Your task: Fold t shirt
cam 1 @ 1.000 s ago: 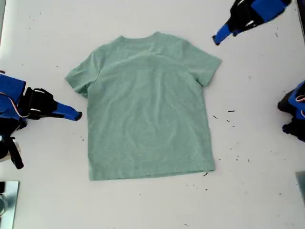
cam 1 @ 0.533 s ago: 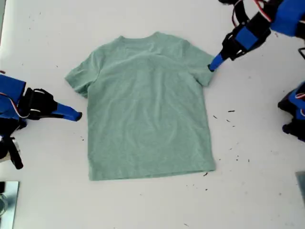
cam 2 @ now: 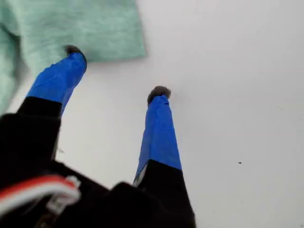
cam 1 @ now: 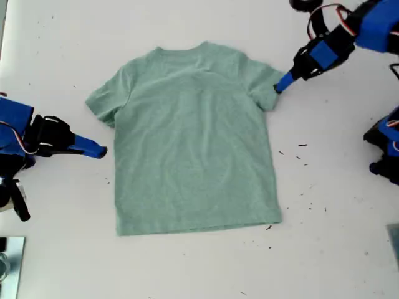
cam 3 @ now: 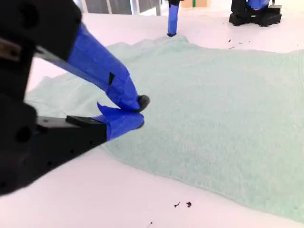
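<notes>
The sage-green t shirt [cam 1: 193, 137] lies flat on the white table, neck toward the exterior view's top. My first gripper [cam 1: 277, 87] is down at the sleeve on the exterior view's right. It is open, with one fingertip [cam 2: 73, 51] on the sleeve's edge [cam 2: 85, 23] and the other [cam 2: 159, 92] on bare table. My second gripper [cam 1: 103, 150] hangs low just off the shirt's side at the exterior view's left. It is shut with nothing between its tips [cam 3: 140, 111], and the cloth [cam 3: 223, 109] spreads out beyond it.
An arm base [cam 1: 383, 149] stands at the exterior view's right edge. Dark specks [cam 1: 302, 145] dot the table beside the shirt's right side in that view. A metal object [cam 1: 9, 261] sits in the exterior view's lower left corner.
My first arm came down from the exterior view's top right to the sleeve's edge, and the sleeve tip has shifted slightly inward. My second arm has stayed still.
</notes>
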